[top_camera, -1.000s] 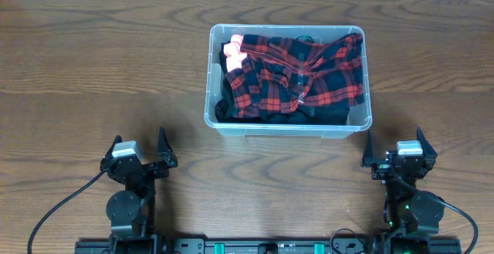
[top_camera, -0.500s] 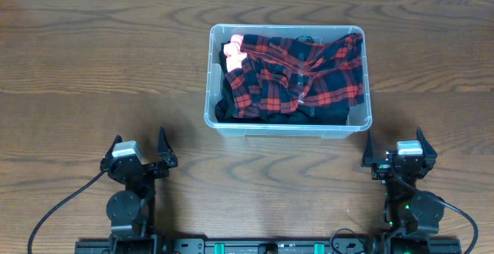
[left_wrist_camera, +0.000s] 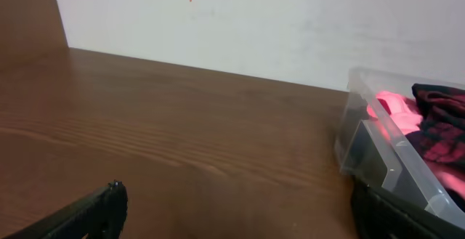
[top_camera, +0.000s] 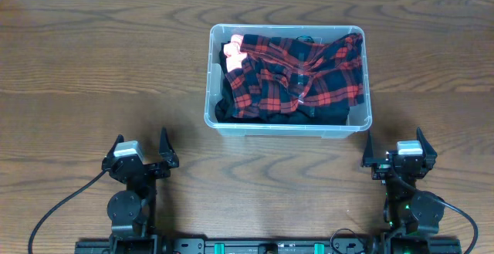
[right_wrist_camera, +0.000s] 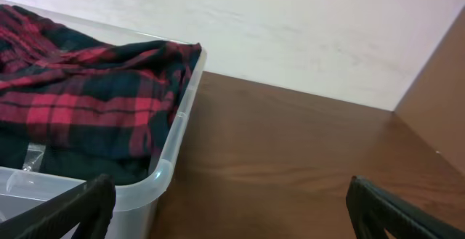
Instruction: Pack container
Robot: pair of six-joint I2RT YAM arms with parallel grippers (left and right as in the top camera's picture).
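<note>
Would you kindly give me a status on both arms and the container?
Open and empty at near edge: left gripper, right gripper. Mid-table, the container, red plaid cloth inside. No obstruction seen.

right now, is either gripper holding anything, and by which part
Nothing is held. The left gripper and the right gripper are both open and empty, apart from the tub of plaid clothes.

Even, diffuse light from above; the table (top_camera: 93, 76) carries a soft sheen, and a faint shadow lies along the near wall of the container (top_camera: 287, 129). Overhead view sharp; wrist views softer, their dark fingertips (left_wrist_camera: 94, 210) blurred at the near corners.
</note>
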